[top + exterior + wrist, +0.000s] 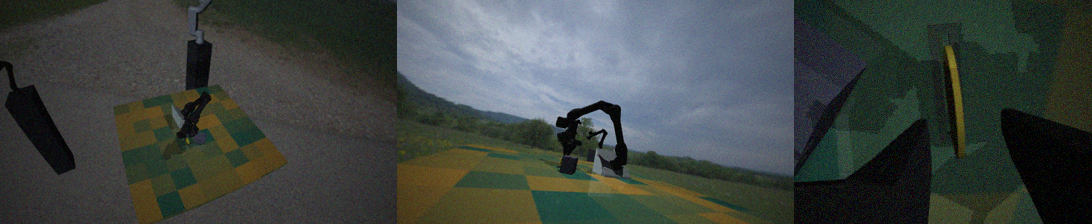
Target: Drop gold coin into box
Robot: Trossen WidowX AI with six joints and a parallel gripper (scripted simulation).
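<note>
The gold coin (956, 95) (188, 141) stands on edge in the dark-green holder (935, 32), running nearly up and down the wrist view. The coin cannot be made out in the exterior view. My gripper (184, 137) (567, 155) (964, 123) is open and points down above the coin. In the wrist view the coin lies between the lines of the two fingers, nearer the left fingertip, touching neither. The closed purple-grey box (201, 138) (569, 165) (826, 75) is close beside the holder. Its slot cannot be made out.
A pale wedge-shaped block (177, 115) (597, 164) stands by my arm's base. Black pillars (198, 65) (40, 131) bearing other arms stand outside the patchwork mat (214, 181) (494, 201). My arm casts a shadow on the mat.
</note>
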